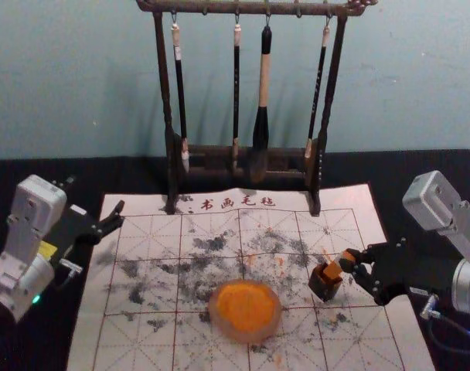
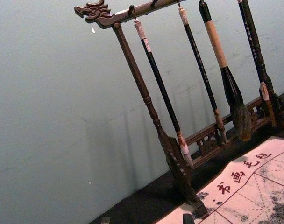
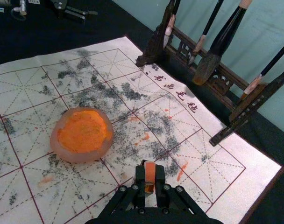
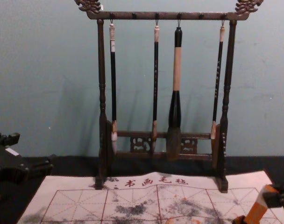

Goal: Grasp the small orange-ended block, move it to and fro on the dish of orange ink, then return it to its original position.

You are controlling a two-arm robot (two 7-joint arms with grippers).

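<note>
My right gripper (image 1: 352, 260) is at the mat's right side; in the right wrist view the gripper (image 3: 150, 179) is shut on the small orange-ended block (image 3: 150, 169). The block (image 1: 337, 266) is tilted, its lower end at the top of a dark holder (image 1: 325, 287); whether they touch I cannot tell. In the chest view the block (image 4: 257, 211) leans at the lower right. The dish of orange ink (image 1: 245, 308) lies left of the holder. My left gripper (image 1: 95, 196) idles open at the far left; the left wrist view has this gripper (image 2: 146, 219) too.
A dark wooden rack (image 1: 250, 156) with several hanging brushes stands across the mat's far edge, in front of the wall. The gridded white mat (image 1: 150, 325) bears grey smudges and orange marks, and a black cloth (image 1: 49, 174) surrounds it.
</note>
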